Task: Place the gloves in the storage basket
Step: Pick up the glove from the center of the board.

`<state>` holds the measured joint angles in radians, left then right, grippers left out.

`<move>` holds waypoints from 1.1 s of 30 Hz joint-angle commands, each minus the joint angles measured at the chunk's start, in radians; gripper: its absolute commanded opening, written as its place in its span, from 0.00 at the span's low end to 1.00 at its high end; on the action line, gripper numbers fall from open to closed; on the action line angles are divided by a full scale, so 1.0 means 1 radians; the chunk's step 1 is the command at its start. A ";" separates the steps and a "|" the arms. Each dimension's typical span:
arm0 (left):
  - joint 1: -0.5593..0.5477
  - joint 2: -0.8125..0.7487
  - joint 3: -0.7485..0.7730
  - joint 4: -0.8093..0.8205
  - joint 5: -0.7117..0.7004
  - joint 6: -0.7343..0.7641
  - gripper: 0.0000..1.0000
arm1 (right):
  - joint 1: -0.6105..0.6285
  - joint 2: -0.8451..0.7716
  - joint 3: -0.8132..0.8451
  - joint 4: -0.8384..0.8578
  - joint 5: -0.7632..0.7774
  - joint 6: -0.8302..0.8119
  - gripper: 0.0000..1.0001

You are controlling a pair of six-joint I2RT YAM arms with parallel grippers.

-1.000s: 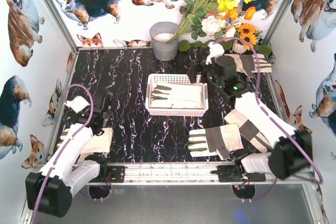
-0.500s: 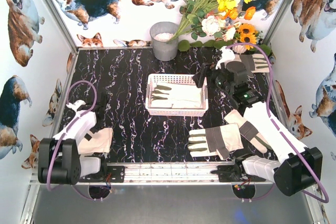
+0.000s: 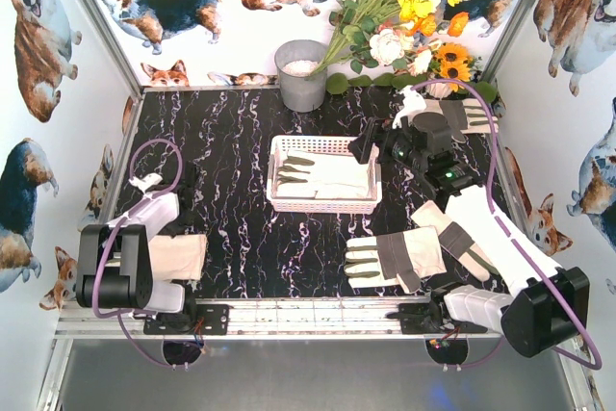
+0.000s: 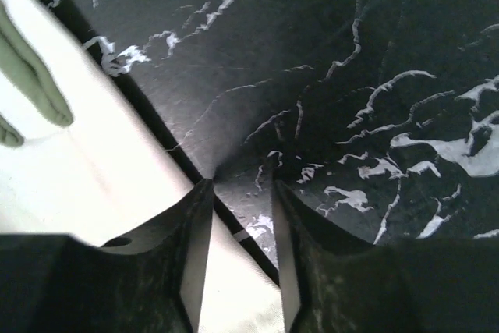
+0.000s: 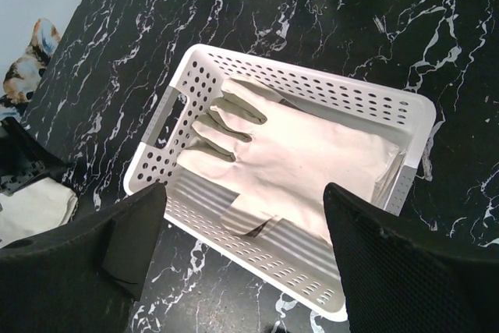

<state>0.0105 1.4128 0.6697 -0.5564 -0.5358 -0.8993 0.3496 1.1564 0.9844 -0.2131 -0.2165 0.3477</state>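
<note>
Left gripper (image 4: 238, 189): jaws a narrow gap apart, nothing held, tips low over the tabletop (image 3: 231, 141) at the edge of the near-left glove (image 3: 178, 257). Storage basket (image 3: 322, 207), centre, holds at least one packed glove (image 5: 288, 154). Right gripper (image 5: 245, 196): wide open, empty, above the basket's right side. Judged step: between placements. Next move calls for closing the left gripper on the near-left glove's edge.
</note>
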 commanded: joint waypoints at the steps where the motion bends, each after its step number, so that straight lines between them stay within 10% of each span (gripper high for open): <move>1: 0.008 0.028 -0.044 0.037 0.097 0.051 0.23 | 0.000 0.005 0.009 0.027 -0.008 0.011 0.83; 5: -0.026 0.024 -0.031 0.046 0.116 0.102 0.01 | 0.000 -0.002 -0.005 -0.001 0.014 0.008 0.84; 16: -0.152 -0.079 -0.017 0.001 0.134 0.052 0.00 | 0.000 0.001 -0.028 -0.018 0.011 0.060 0.83; 33: -0.198 -0.217 -0.064 -0.147 0.157 -0.086 0.36 | 0.000 0.030 -0.037 0.024 -0.059 0.096 0.83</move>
<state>-0.1799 1.1660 0.6323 -0.7090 -0.4046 -0.9722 0.3496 1.1885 0.9440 -0.2584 -0.2512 0.4290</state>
